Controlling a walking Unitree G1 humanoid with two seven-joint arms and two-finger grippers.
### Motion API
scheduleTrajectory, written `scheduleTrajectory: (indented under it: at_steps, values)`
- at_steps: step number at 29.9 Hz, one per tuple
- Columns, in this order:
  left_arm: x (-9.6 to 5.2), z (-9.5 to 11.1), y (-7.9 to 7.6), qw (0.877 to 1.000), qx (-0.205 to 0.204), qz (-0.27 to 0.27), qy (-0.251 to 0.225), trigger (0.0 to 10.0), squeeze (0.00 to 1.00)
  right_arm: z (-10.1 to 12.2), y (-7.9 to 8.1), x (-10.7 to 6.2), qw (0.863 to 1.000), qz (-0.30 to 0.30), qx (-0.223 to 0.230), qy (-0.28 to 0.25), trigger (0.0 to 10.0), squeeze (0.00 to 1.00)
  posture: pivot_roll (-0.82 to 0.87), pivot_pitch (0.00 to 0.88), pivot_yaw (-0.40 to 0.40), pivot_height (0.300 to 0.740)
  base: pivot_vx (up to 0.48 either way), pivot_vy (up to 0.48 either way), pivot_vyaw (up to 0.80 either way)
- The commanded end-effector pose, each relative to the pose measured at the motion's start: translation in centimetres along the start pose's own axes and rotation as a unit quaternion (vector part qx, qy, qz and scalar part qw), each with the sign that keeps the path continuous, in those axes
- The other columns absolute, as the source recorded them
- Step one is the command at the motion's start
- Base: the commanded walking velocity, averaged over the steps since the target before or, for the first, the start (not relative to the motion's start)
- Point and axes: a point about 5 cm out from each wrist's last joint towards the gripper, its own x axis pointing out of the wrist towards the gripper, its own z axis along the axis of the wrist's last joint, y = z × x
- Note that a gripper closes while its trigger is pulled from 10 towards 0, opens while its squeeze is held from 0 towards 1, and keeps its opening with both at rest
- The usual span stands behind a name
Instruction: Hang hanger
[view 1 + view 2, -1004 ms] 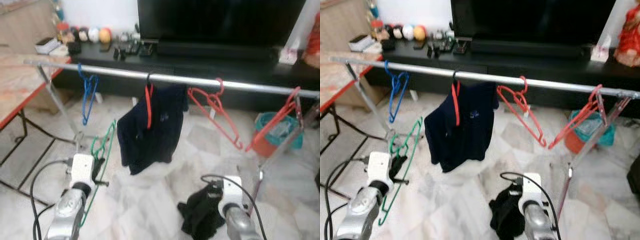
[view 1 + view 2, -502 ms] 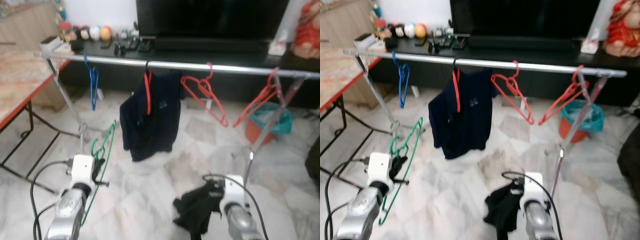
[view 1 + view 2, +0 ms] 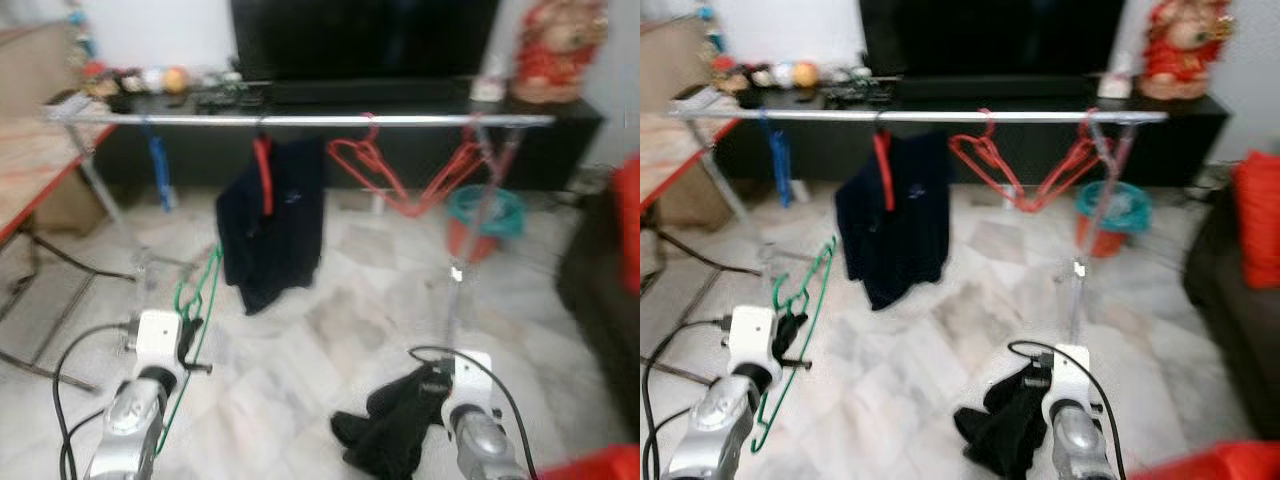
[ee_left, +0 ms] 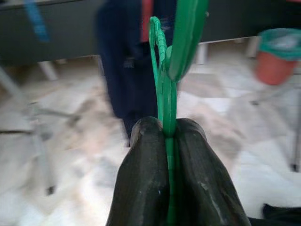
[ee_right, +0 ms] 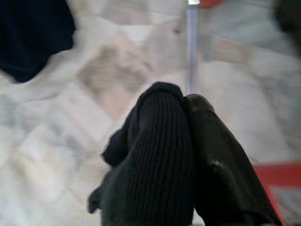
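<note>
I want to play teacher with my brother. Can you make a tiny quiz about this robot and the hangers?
1. True or false: the left end effector is shut on a green hanger.
2. What does the right end effector hold?
A. a black cloth
B. a red hanger
C. nothing
3. Fill in: the dark shirt hangs from the ____ on a dark hanger.

Key
1. True
2. A
3. rail
</note>
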Motion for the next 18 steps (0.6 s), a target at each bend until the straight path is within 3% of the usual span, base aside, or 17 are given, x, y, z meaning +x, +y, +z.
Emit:
scheduleTrajectory:
  at_steps: [1,18]
  values:
    - [0.15,0.36,0.09,1.0,0.004,-0.001,-0.007,10.0,0.0,0.99,0.18,0.27,1.0,0.002,-0.002,-0.021,10.0,0.0,-0.06,0.0,0.015,0.74,0.0,0.0,0.0]
    - [0.3,0.19,-0.51,1.0,-0.002,-0.008,-0.002,10.0,0.0,1.18,0.35,0.31,1.0,0.003,-0.002,-0.027,10.0,0.0,-0.06,0.0,0.017,0.74,0.0,0.0,0.0]
